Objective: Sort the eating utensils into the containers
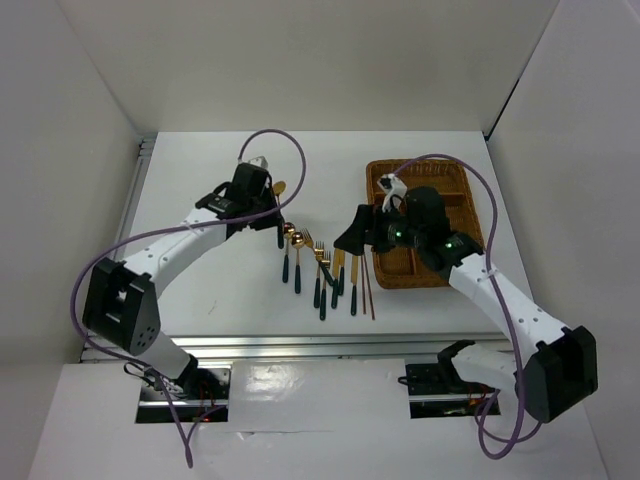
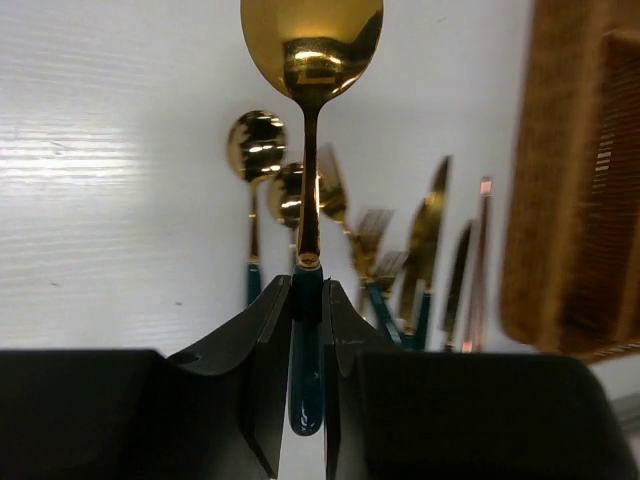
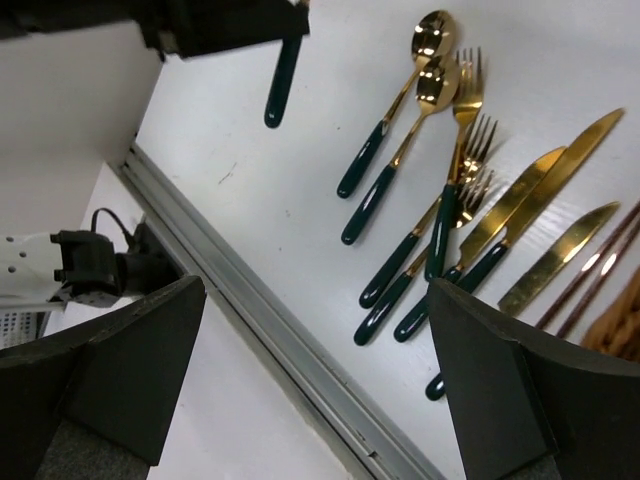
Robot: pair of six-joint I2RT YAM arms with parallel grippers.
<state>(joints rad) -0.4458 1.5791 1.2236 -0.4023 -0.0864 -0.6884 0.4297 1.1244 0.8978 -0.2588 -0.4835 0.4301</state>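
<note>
- Fingers [image 2: 262,335] of the left gripper [image 2: 308,300] are clamped together on the dark green handle of a gold spoon [image 2: 311,45]. The end of the handle pokes out behind them and the bowl sticks out ahead.
- That spoon hangs clear of the white table [image 1: 200,290], left of the other utensils.
- Over on the right, the right gripper [image 3: 315,380] has its fingers spread wide apart with nothing between them. It hovers above the laid-out row, just left of the tray.
- Between the two grippers the rest of the cutlery lies flat on the table, side by side, with the gold heads pointing away from the arm bases.
- From the left the row runs: two spoons [image 3: 432,40], three forks [image 3: 465,90] partly overlapping, then several knives [image 3: 560,170].
- A pair of thin brown chopsticks [image 3: 600,270] closes the row on the right, just beside the tray's edge.
- Farthest right sits the brown wicker tray [image 1: 380,175] with its long compartments. The right arm [image 1: 500,290] covers much of it, so what the compartments hold cannot be told.
</note>
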